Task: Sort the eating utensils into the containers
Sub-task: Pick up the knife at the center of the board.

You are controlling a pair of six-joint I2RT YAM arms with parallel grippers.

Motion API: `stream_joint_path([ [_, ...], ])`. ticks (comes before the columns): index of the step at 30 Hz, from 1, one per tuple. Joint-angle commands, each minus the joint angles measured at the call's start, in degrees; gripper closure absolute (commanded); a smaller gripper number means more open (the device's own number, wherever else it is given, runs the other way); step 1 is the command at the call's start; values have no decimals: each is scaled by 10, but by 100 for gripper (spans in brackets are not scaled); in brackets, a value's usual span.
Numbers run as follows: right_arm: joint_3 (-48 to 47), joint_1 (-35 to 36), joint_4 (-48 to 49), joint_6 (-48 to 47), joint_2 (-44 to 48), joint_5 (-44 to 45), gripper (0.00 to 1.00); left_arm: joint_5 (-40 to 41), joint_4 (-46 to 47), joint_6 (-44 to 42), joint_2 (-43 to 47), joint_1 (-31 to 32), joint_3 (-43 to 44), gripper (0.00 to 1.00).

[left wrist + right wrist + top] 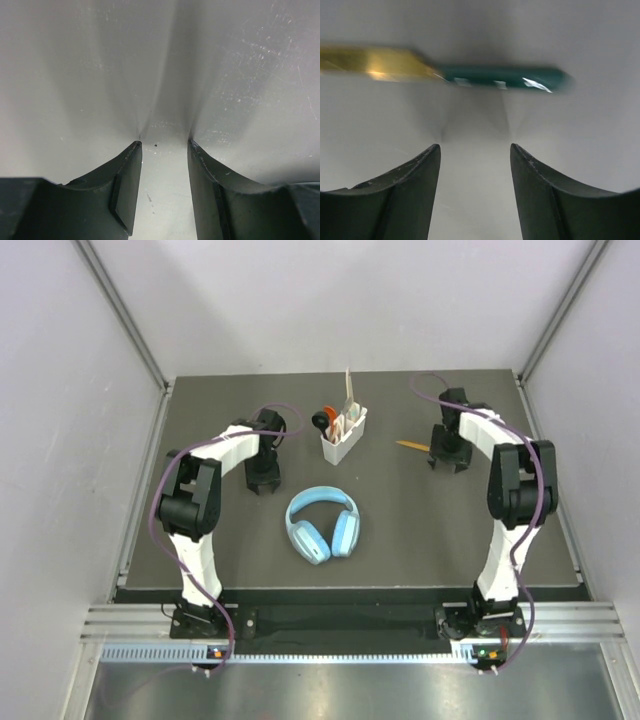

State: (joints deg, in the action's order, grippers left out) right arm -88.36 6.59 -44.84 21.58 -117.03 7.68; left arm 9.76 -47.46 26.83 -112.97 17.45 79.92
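Observation:
The white caddy point(345, 440) stands at the back middle of the table, with a black scoop spoon point(321, 421), an orange-red spoon point(334, 416) and a pale upright utensil point(349, 390) in it. A knife point(412, 446) lies flat on the table just left of my right gripper point(447, 462). In the right wrist view the knife point(445, 72) lies crosswise just beyond the fingertips, yellow-brown at one end and dark green at the other. My right gripper point(475, 146) is open and holds nothing. My left gripper point(263, 480) is low over the table left of the caddy; it point(164, 143) is open, with only bare table between its fingers.
Light-blue headphones point(322, 524) lie in the middle of the table, nearer than the caddy and between the two arms. Grey walls close off the left, right and back sides of the table point(420, 530).

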Motion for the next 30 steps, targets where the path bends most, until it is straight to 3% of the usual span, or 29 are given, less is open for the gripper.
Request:
stream_joint_path([
  [1, 49, -17, 112, -123, 146, 94, 41, -7, -7, -6, -29, 2, -25, 53],
  [7, 37, 7, 106, -236, 167, 160, 38, 0, -6, -6, -31, 6, -28, 53],
  [12, 53, 38, 160, -369, 136, 209, 30, -2, -6, -7, -37, 7, -28, 53],
  [21, 64, 52, 199, -419, 92, 146, 27, 0, -14, -9, -37, 11, -33, 53],
  [30, 90, 34, 200, -429, 84, -12, 25, 1, -15, -9, -43, 13, -30, 53],
])
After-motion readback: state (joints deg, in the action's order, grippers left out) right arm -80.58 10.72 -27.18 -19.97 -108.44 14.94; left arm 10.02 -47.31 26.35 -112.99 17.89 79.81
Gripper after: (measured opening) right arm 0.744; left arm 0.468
